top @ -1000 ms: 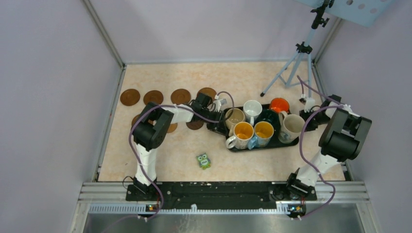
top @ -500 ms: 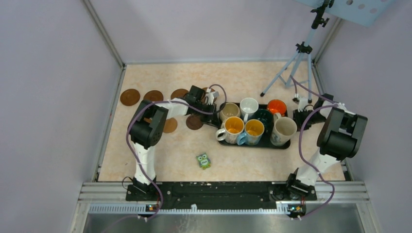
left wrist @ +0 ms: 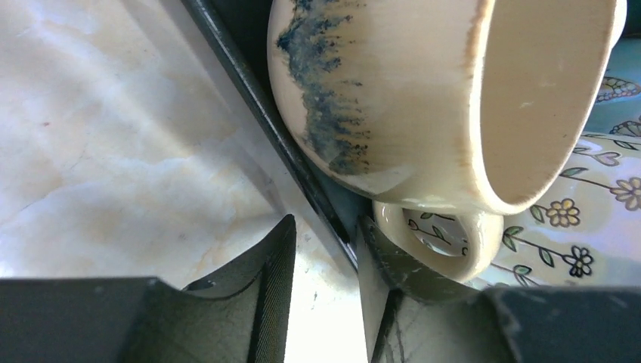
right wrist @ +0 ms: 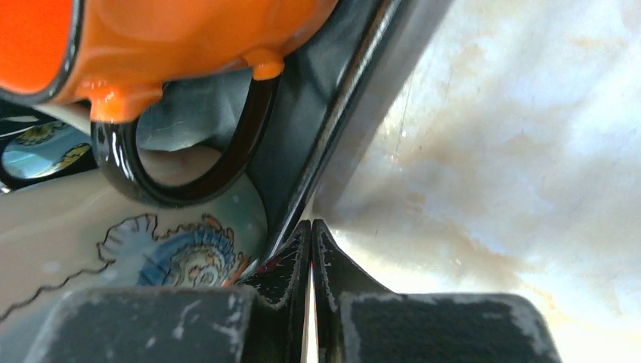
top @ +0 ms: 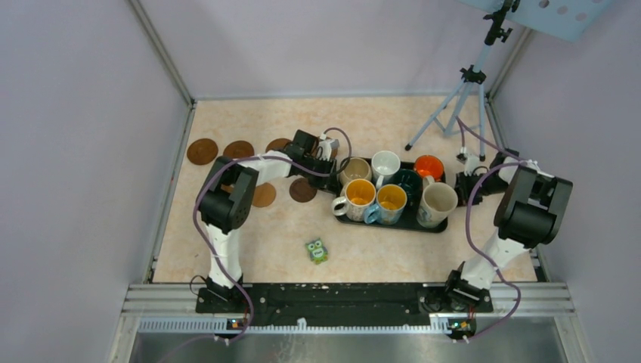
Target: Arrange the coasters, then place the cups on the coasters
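**Seven ceramic mugs (top: 356, 195) crowd a black tray (left wrist: 257, 98)**

Brown round coasters (top: 202, 151) lie left on the table (top: 378, 121). Left end effector (left wrist: 326, 227) straddles the tray rim, slightly parted; right end effector (right wrist: 311, 227) pinched closed. Mugs look rigid, slick, breakable: take handles.

The left gripper (left wrist: 326, 227) stands with its jaws a little apart, straddling the thin black rim of the tray (left wrist: 249, 98), which runs slantwise away from it. One finger (left wrist: 257, 302) is over the pale marbled bench (left wrist: 106, 151), outside the rim and clear of it. The other finger (left wrist: 393, 276) is inside the tray, right by the rim. Just beyond that inner finger stands a beige mug (left wrist: 408, 91) streaked with dark blue glaze. Its handle (left wrist: 442, 253) loops towards the gripper, close against the fingertip. Past the handle shows a pale flower-printed cup (left wrist: 597, 181).
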Robot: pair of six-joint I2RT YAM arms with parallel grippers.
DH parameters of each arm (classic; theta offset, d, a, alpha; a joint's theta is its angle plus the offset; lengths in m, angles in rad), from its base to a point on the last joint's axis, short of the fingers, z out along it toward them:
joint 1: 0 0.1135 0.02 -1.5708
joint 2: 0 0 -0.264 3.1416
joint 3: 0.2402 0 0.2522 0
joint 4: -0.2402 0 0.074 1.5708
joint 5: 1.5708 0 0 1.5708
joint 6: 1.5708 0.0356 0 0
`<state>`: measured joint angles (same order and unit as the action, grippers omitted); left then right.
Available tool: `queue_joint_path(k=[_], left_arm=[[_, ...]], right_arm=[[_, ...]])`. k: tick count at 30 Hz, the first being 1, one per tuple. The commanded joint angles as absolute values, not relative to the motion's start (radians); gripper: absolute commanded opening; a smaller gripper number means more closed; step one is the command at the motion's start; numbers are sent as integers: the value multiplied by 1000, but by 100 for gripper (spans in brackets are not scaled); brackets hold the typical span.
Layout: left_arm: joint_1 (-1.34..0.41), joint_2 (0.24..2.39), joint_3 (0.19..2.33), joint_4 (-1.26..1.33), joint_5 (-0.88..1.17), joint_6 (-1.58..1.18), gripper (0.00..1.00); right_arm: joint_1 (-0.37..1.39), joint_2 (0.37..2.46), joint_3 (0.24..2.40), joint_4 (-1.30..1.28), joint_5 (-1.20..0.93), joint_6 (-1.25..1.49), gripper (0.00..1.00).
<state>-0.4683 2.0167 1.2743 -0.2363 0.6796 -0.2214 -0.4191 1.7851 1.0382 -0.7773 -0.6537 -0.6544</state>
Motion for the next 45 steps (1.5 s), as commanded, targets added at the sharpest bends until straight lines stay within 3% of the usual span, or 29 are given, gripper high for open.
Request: queue_joint_path(k=[1, 5, 16, 24, 25, 30, 45], left_arm=[[-458, 1901, 1307, -278, 586, -135, 45], [-426, 1844, 1346, -362, 584, -87, 61], [-375, 1610, 1397, -680, 610, 361, 98], [-487, 1548, 1338, -752, 536, 487, 99], [-519, 1552, 1330, -746, 495, 481, 99], [-656, 1609, 1325, -719, 368, 462, 98], [-802, 1776, 1369, -650, 257, 371, 60]], right_arm=[[-478, 1774, 1114, -896, -728, -676, 1], [-488, 1703, 1155, -904, -682, -669, 10], [-480, 1532, 1335, -943, -706, -612, 62], [-356, 1396, 1257, -740, -713, -416, 79], [-345, 1376, 1236, -702, -714, -386, 86], [-338, 1360, 1198, -626, -746, -323, 89], [-339, 1299, 1117, -530, -778, -216, 91]])
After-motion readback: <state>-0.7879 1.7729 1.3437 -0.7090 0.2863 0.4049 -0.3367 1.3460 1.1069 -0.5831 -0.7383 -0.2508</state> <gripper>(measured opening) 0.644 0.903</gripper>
